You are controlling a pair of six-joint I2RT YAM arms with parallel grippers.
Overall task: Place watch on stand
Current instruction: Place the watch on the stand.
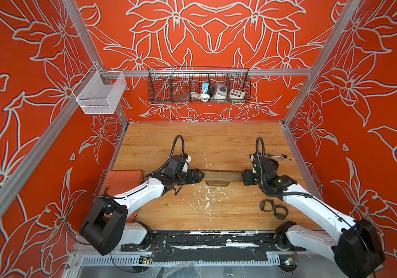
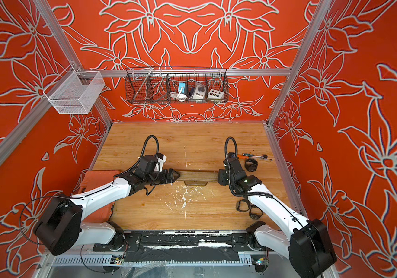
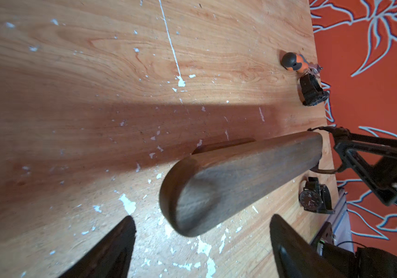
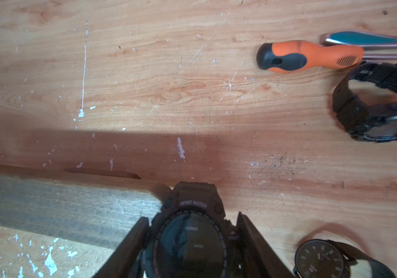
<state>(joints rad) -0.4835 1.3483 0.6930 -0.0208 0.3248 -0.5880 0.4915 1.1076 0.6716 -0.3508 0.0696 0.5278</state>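
Nearest: right gripper [image 4: 191, 222] pinching the sport watch [image 4: 190, 243] by its case sides. Case stiff, probably slick; strap soft, could snag, so grip case, not strap. Strap loop sits at right tip of the stand [image 4: 60, 204], seemingly barely over it. Stand looks light, may slide. Far end: left gripper [image 3: 202, 217] spread, straddling the bar, not touching.

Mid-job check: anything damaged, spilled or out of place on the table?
Only wear: the tabletop is chipped, with white flecks on the near side of the stand. A screwdriver and wrench lie beside a spare watch. Nothing spilled.
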